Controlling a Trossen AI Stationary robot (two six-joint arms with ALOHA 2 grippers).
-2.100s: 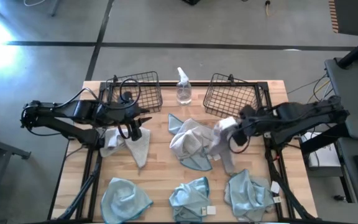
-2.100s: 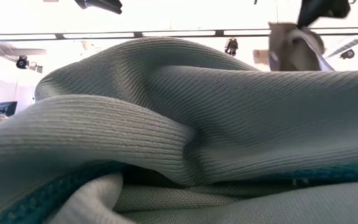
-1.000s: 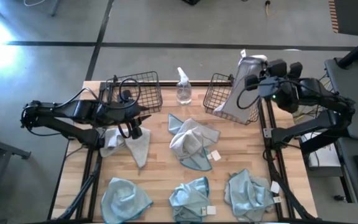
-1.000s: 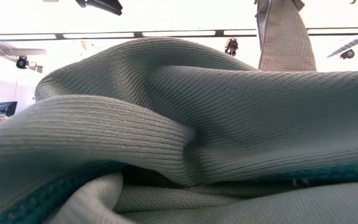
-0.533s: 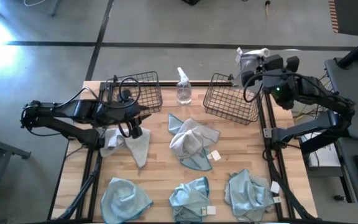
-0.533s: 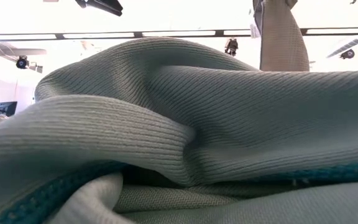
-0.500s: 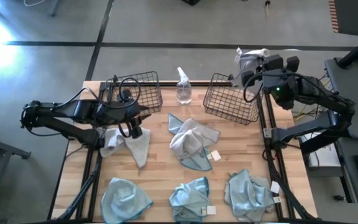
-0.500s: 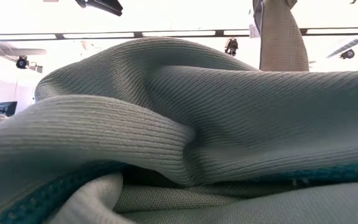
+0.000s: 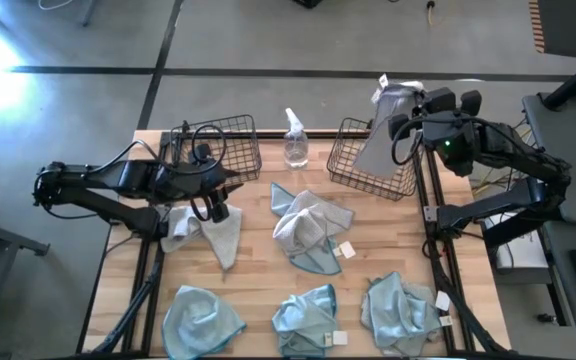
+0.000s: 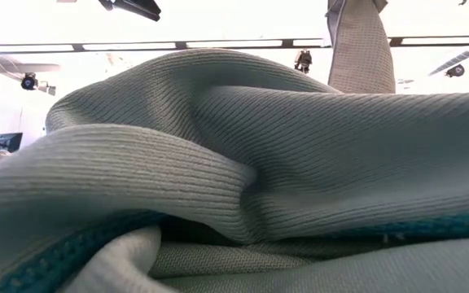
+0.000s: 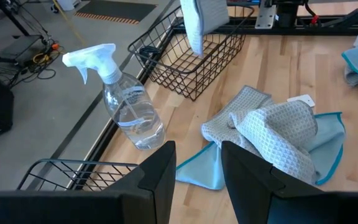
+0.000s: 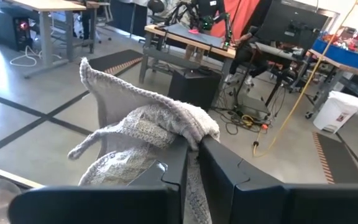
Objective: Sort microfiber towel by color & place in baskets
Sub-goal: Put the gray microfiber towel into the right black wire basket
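My right gripper (image 9: 396,100) is up over the far right corner of the right wire basket (image 9: 400,178), shut on a pale grey-white towel (image 9: 376,148). The towel also shows hanging in the low view (image 10: 361,49) and the left wrist view (image 11: 204,22). My left gripper (image 9: 230,190) is open beside the left basket (image 9: 218,145), above a grey-white towel (image 9: 213,232) lying flat on the table. A grey and teal heap (image 9: 308,230) lies mid-table. Three teal towels (image 9: 203,320) (image 9: 308,322) (image 9: 398,305) lie along the near edge. My right gripper pinches the grey-white towel between both fingers at a bunched upper part (image 12: 166,124), with one corner (image 12: 89,68) sticking up past them. The fingers lie about level, coming from the table's right. The towel hangs slack below, its lower end (image 9: 368,168) over the right basket.
A clear spray bottle (image 9: 295,140) stands between the two baskets at the far edge. A teal towel (image 10: 218,179) lies right in front of the low camera and blocks most of that view. Bare wood (image 9: 258,270) shows between the towels.
My right gripper has risen and moved over the right basket's far right corner, still shut on the towel. The hanging towel has swung: half a second ago it was drawn up under the gripper, and now it spreads out over the basket again.
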